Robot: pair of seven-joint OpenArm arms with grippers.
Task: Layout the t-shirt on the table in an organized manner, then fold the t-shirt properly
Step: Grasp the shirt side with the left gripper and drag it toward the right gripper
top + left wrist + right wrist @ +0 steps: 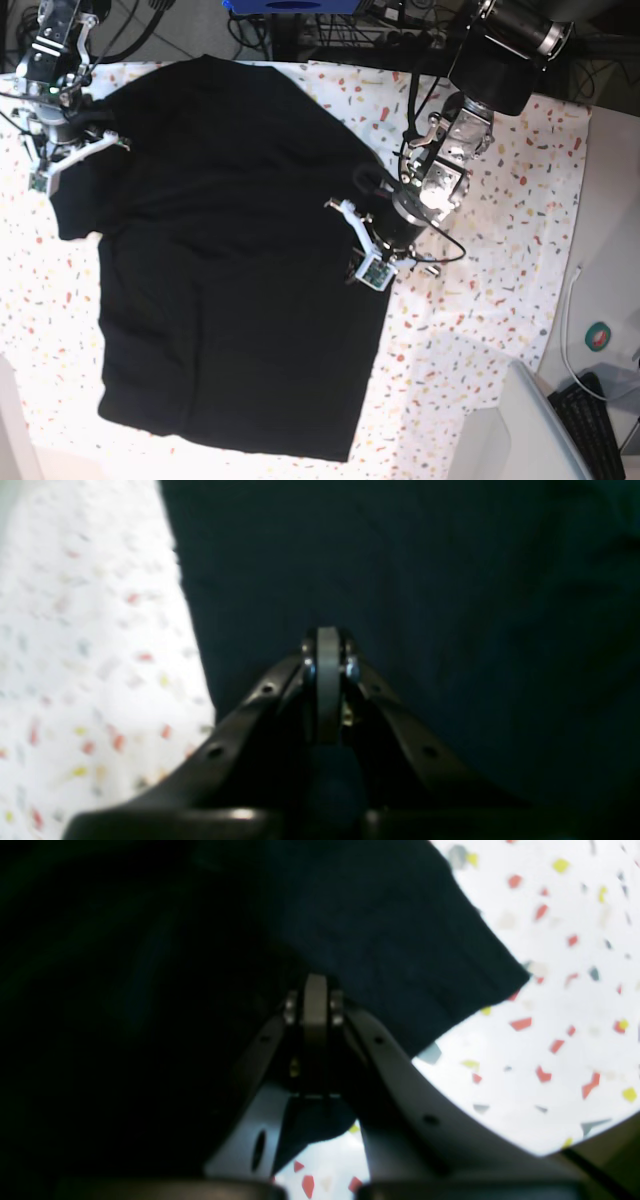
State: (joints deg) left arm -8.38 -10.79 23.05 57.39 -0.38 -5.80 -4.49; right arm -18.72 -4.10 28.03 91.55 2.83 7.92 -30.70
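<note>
black t-shirt (230, 270) spread flat across table (480, 300).

Cameras — one overhead, two on my wrists
Base looks straight down; wrists sit close, sharing the t-shirt (230, 270) and table (490, 290).

Left pincer (328, 645): dark arms, silver screws, grey pad. Black cables, white brackets.

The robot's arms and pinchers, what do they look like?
Both arms are dark metal with silvery joints and black cables looping beside them. The left gripper has two slanted dark fingers with small round holes, shiny screws and a grey pad at the tip. The right gripper looks the same. From above, each wrist carries a small white bracket.
</note>
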